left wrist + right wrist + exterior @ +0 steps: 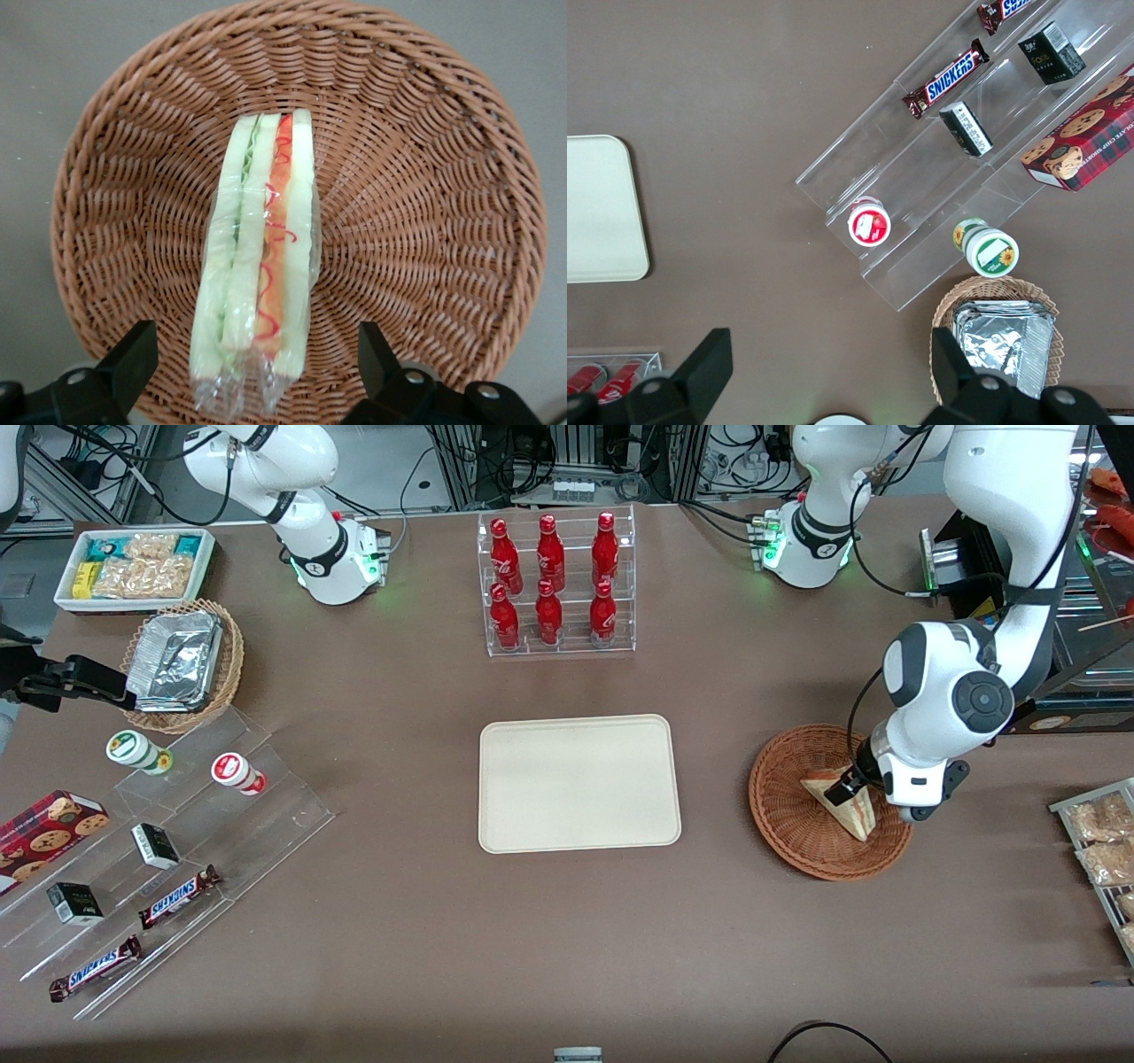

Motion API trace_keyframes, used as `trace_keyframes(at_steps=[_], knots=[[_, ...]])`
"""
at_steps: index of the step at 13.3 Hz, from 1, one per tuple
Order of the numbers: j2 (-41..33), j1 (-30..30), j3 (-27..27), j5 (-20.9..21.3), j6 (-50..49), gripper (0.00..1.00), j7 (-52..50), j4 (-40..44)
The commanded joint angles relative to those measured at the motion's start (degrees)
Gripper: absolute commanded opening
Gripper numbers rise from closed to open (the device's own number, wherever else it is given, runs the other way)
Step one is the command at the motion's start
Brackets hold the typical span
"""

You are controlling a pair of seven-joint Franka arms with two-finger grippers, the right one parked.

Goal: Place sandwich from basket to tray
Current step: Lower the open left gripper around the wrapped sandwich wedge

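My left gripper (257, 359) hangs low over the round reddish-brown wicker basket (784, 815), fingers spread wide with one black fingertip (133, 354) on each flank of the sandwich, neither touching it; nothing held. The small triangular wedge sandwich (846, 804) lies in the basket, wrapped in clear film that bunches at the end between my fingers. From the wrist camera it is edge-on (261, 257): pale white bread slices, a thin green layer between the first pair, a red-orange layer with a red squiggle between the next. In the front view the wedge's broad end sits by the gripper and it tapers to a point aimed nearer the front camera; the long axis runs along that line, roughly across the basket's middle. The flat rectangular cream plastic tray (580, 784) sits well apart, in the middle of the brown table (567, 939).
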State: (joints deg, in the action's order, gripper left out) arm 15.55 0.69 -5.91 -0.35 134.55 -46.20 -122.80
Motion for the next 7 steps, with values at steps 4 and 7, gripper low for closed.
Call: trace_keyframes(at_steps=[4,7], knots=[[3.8,0.5,-0.3,-0.6,1.9,1.00,-0.6,1.6],[3.8,0.5,-0.3,-0.4,1.8,0.63,-0.6,1.1]])
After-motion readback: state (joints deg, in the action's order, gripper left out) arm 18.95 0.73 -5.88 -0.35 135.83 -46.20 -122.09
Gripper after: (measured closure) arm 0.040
